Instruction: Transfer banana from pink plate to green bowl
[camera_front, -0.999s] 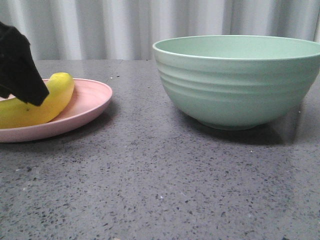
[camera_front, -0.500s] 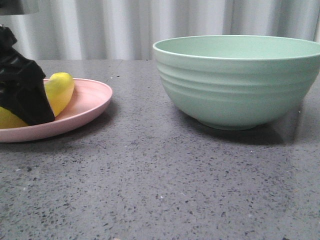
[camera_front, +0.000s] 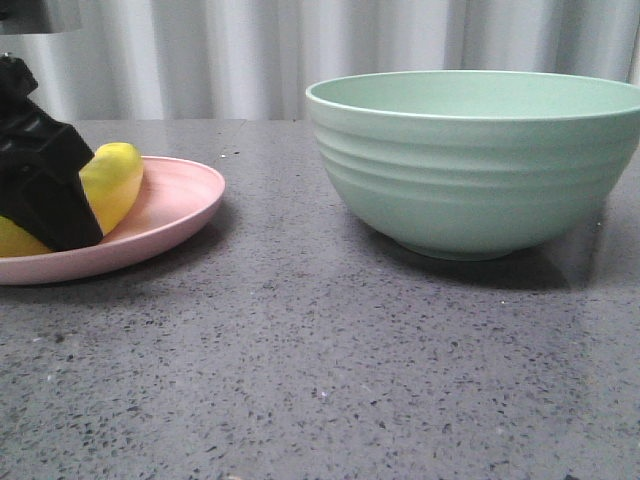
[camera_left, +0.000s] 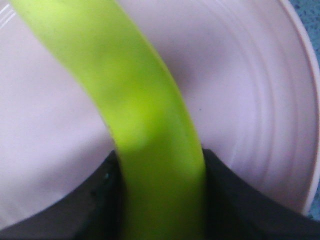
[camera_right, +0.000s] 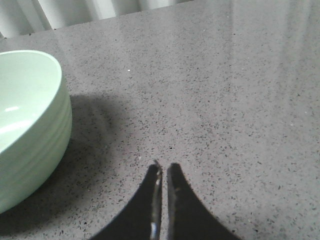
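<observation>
**Left clamped, right idle**

Your black left gripper (camera_left: 162, 200) sits low at nine o'clock, fingers (camera_left: 85, 210) closed either side of the glossy yellow banana (camera_left: 125, 100). Your black right gripper (camera_right: 163, 200) hovers, fingertips nearly touching.

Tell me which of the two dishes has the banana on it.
The pink plate, the shallow dish on the left. The banana lies on it; the deep green bowl stands apart on the right.

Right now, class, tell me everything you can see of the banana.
The banana is bright yellow, smooth and glossy, plastic-looking, with a rounded end toward the green bowl. It lies curved on the pink plate, its other end hidden by the left hand, whose black fingers sit on either side of it. Nothing else touches it.
</observation>
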